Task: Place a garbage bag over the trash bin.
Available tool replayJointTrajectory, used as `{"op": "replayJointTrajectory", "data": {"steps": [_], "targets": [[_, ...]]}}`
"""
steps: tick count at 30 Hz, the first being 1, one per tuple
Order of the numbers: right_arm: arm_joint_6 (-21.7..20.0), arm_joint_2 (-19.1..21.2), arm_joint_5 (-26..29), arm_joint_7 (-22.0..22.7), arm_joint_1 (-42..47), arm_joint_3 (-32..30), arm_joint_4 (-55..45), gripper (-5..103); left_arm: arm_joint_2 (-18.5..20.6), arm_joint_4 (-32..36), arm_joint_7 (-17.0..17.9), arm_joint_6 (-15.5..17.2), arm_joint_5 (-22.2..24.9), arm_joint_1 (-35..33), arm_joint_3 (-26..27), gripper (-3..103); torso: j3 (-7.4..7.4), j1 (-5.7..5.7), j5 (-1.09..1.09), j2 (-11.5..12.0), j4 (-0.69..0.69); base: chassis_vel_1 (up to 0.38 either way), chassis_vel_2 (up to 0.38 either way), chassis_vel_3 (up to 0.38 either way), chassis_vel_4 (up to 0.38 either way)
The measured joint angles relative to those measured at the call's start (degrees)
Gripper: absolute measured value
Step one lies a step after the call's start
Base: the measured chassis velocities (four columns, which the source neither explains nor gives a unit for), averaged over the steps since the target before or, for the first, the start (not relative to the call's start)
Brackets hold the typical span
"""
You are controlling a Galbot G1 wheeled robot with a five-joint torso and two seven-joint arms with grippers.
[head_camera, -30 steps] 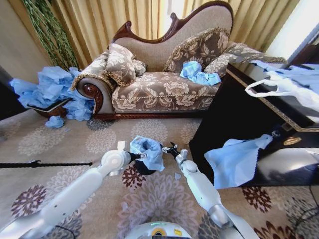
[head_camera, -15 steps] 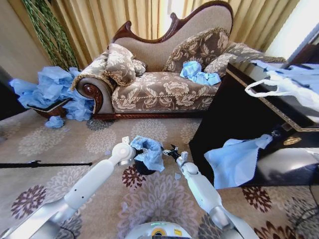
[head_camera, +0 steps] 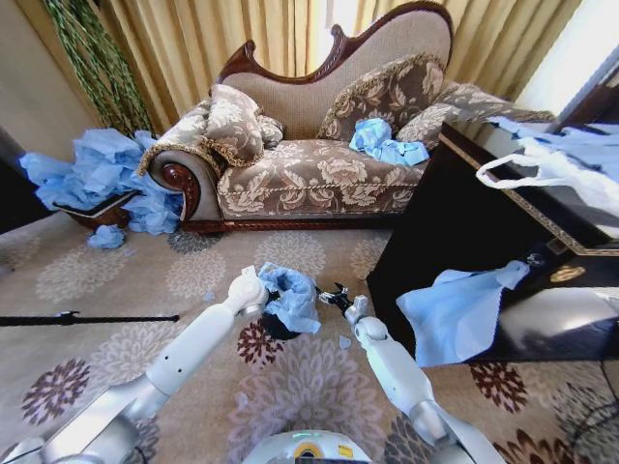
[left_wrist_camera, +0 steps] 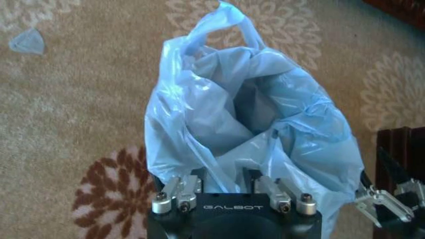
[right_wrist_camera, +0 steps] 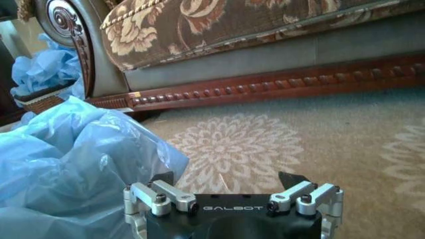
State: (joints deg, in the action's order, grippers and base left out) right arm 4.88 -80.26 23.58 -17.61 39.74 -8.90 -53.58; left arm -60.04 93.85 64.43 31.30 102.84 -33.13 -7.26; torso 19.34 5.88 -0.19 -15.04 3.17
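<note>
The light-blue garbage bag [head_camera: 293,296] is draped over the small black trash bin [head_camera: 275,327], whose dark side shows below the film. In the left wrist view the garbage bag [left_wrist_camera: 252,124] stands open-mouthed and crumpled. My left gripper [head_camera: 261,287] is at the bag's left rim, and this left gripper [left_wrist_camera: 227,191] is still closing on a fold of the film. To the bag's right, my right gripper [head_camera: 334,294] sits close by. The right gripper [right_wrist_camera: 227,180] is open with nothing between its fingers, the garbage bag [right_wrist_camera: 73,159] beside one finger.
An ornate sofa [head_camera: 319,174] stands behind the bin. A dark cabinet [head_camera: 455,242] is close on the right, with a flat blue bag [head_camera: 455,309] hanging off it and a white handled bag [head_camera: 551,169] on top. Blue bags [head_camera: 97,174] pile at left. A black rod [head_camera: 87,318] lies on the carpet.
My left arm has reached farther forward, carrying the bag's rim with it over the bin. The right gripper has edged slightly to the right.
</note>
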Motion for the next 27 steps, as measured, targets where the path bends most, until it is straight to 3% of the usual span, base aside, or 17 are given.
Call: {"op": "replayJointTrajectory", "data": {"steps": [3,8,11,20,27], "targets": [[0.1,0.3,0.2,0.3,0.0,0.0,0.2,100,-0.2,-0.1,0.2,-0.4,0.5,0.1,0.0,23,0.00,0.00,0.00,0.0,0.00,0.000,0.000,0.000,0.000],[0.1,0.5,0.3,0.5,-0.2,0.1,0.3,100,0.0,0.1,0.4,-0.7,0.9,0.0,0.3,13,0.00,0.00,0.00,0.0,0.00,0.000,0.000,0.000,0.000],[0.1,0.6,0.4,0.9,-0.4,0.2,0.4,100,0.5,0.8,0.6,-1.0,1.3,-0.4,0.7,1,0.00,0.00,0.00,0.0,0.00,0.000,0.000,0.000,0.000],[-0.2,0.2,0.4,1.3,-0.6,0.3,0.6,100,3.6,4.5,1.0,-1.2,2.8,-2.3,2.4,0,0.00,0.00,-0.01,0.0,0.01,0.000,0.000,0.000,0.000],[-0.3,-0.5,0.1,1.4,-0.7,0.3,0.6,100,11.6,13.7,1.8,-1.1,7.8,-7.0,6.6,0,-0.01,-0.01,-0.01,0.0,0.00,0.000,0.000,0.000,0.000]]}}
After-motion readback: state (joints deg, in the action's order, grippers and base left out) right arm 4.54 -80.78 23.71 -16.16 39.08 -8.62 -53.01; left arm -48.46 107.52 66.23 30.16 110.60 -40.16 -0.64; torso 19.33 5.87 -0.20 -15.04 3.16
